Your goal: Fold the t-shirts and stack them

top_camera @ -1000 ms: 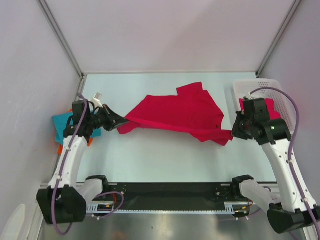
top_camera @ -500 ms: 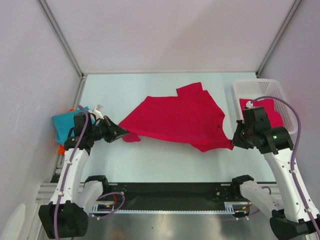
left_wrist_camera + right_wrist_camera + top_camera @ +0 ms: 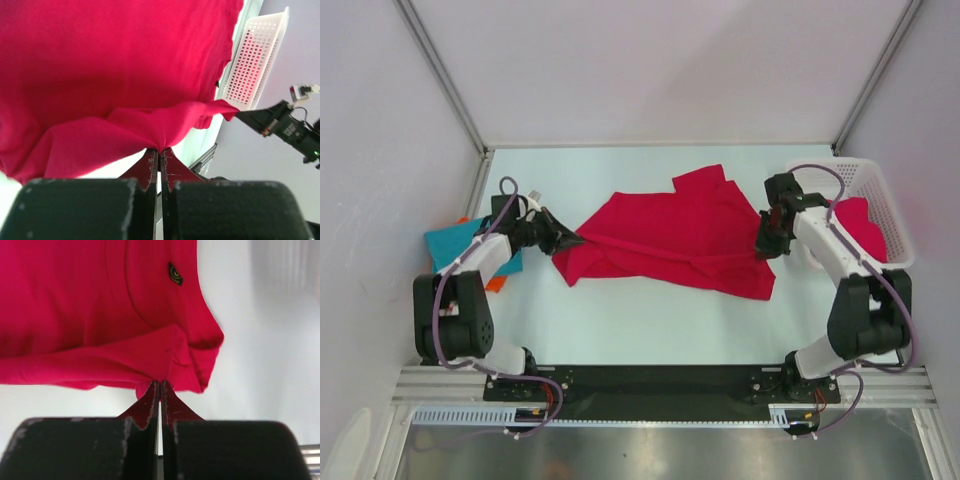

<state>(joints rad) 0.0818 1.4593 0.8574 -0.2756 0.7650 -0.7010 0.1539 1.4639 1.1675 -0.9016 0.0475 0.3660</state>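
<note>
Crimson t-shirt (image 3: 670, 235) sits mid-desk, partly folded, sleeve end toward the far side. A straight ridge of cloth runs across it between the two grippers.

Left gripper (image 3: 159, 150): jaws pressed together, pinching a fold at the shirt's left edge. The wrist view shows the cloth bunched right at the fingertips.

Right gripper (image 3: 160, 385): jaws likewise clamped on a fold at the shirt's right edge, next to the near-right corner. A small dark round logo (image 3: 175, 273) shows on the cloth just beyond it.

Teal t-shirt (image 3: 450, 245) lies flat at the left edge of the desk (image 3: 620, 310), behind the left arm. An orange t-shirt (image 3: 492, 283) pokes out from under it on the near side.

White mesh basket (image 3: 880, 190) sits at the far right with another red t-shirt (image 3: 865, 225) inside, well apart from the teal one.
</note>
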